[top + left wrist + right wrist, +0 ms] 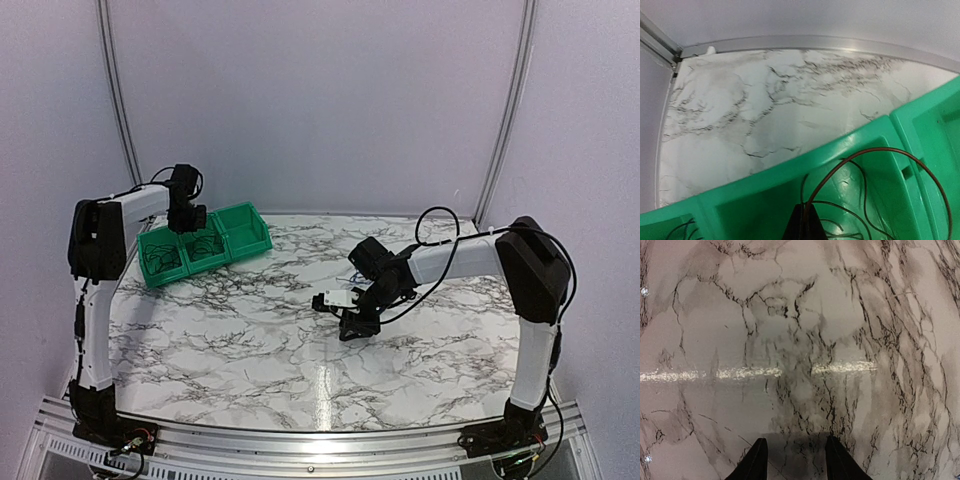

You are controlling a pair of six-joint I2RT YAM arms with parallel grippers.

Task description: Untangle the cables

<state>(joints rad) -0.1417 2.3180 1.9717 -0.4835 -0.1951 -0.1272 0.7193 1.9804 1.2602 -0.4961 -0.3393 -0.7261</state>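
Green plastic three-compartment bin [250,228] sits at the marble counter's [250,340] far-left corner, holding thin dark cables [890,149]. Left gripper [801,215] closed, pinching one cable above it. Right gripper [796,442] open, empty, mid-counter, bare marble around.

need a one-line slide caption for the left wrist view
Over the green bin: closed left fingers pinch a thin cable that loops above one compartment, marble table beyond.
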